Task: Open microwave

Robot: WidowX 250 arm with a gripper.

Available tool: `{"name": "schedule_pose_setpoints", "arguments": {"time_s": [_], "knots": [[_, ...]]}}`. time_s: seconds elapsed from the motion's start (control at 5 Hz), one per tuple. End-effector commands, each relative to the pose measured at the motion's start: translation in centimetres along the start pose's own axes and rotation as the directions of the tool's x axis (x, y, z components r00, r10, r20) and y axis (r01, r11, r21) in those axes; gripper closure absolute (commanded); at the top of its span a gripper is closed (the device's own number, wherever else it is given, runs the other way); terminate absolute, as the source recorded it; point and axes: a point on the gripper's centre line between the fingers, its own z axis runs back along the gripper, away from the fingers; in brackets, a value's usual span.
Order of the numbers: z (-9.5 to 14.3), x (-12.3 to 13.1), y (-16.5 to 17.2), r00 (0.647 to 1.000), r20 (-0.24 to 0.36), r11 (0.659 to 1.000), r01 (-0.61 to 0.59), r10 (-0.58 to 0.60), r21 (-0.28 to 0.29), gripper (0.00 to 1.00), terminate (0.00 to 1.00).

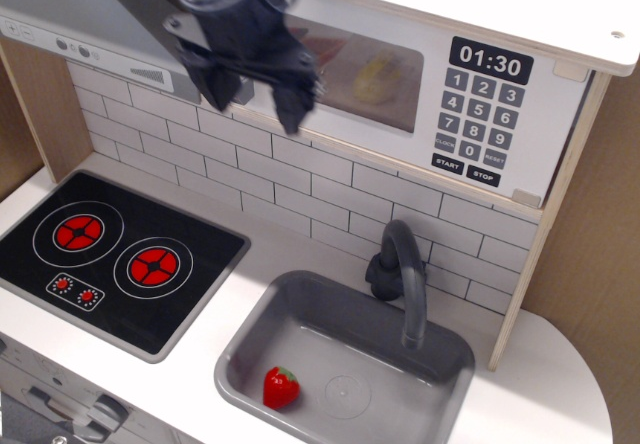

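The white toy microwave (470,74) sits high at the back, in a pale wood box, with a clear window (365,74), a black keypad and clock digits reading 01:30. Its door looks shut. My gripper (255,104) is open, its two dark fingers pointing down, in front of the microwave's left edge. It hides the grey bar handle, and I cannot tell whether it touches it. A yellowish object shows behind the window.
A grey slanted range hood (80,24) is at the upper left. A black two-burner hob (110,254) lies at the left. A grey sink (440,389) with a dark tap (400,274) holds a red strawberry (281,387).
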Motion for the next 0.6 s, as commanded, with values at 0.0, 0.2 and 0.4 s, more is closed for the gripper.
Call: {"name": "schedule_pose_setpoints", "arguments": {"time_s": [0.0,0.2,0.4], "knots": [[0.2,2.2,2.7,0.997,0.058,0.998,-0.047,0.045,0.031,0.0,0.0],[0.0,3.2,3.9,0.992,0.081,0.994,-0.099,0.095,0.051,0.0,0.0],[-0.6,4.2,4.3,0.991,0.091,0.992,-0.102,0.096,0.071,0.0,0.0]]}}
